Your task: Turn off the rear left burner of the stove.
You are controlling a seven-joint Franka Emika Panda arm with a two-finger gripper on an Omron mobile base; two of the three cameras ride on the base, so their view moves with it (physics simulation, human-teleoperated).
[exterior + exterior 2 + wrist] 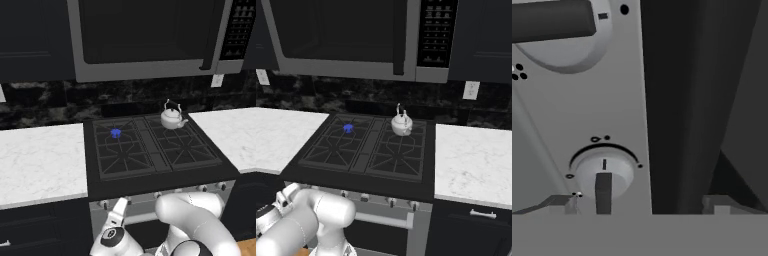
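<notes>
- Marble counters (pixel 40 165) flank the stove (pixel 363 147), under a microwave (pixel 145 40).
- Rear left burner (pixel 116 133) shows a blue flame.
- Gripper (pixel 639 205), fingers spread and empty, faces a silver knob (pixel 604 175) whose bar runs along the view's vertical.
- Knob markings unreadable.

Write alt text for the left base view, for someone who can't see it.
A black stove has a small blue flame on its rear left burner and a silver kettle at the rear right. A microwave hangs above, with white counters on both sides.
</notes>
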